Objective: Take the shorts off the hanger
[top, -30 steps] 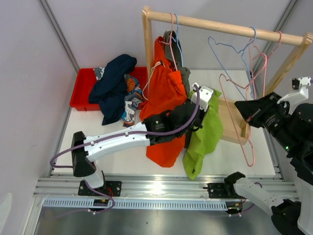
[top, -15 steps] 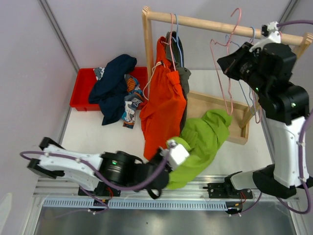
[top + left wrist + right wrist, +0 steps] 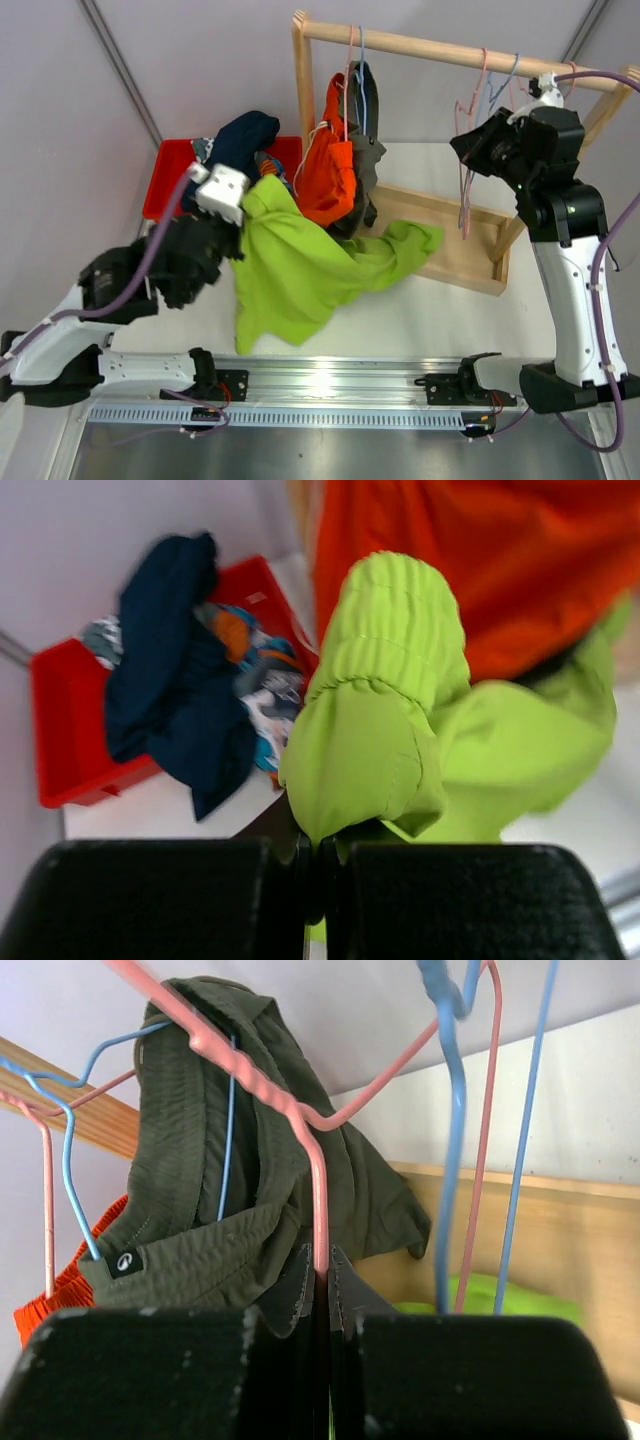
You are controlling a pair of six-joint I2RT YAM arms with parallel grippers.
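Observation:
My left gripper [image 3: 238,200] is shut on the waistband of the lime green shorts [image 3: 300,265], which trail across the table to the right; in the left wrist view the green cloth [image 3: 380,710] is pinched between my shut jaws [image 3: 312,855]. My right gripper [image 3: 470,150] is shut on a bare pink hanger [image 3: 318,1210] at the wooden rail [image 3: 450,50]. The orange shorts [image 3: 330,170] and the grey shorts [image 3: 365,150] hang on hangers at the rail's left end. The navy shorts [image 3: 235,140] and the printed shorts [image 3: 262,685] lie in the red bin [image 3: 165,180].
The wooden rack's base board [image 3: 465,250] lies on the table under the rail. Several empty pink and blue hangers [image 3: 500,90] hang at the rail's right end. Grey walls close in on both sides.
My left gripper has swung up and left from the front edge toward the red bin, dragging the green shorts. My right gripper has brought the pink hanger down to the rail.

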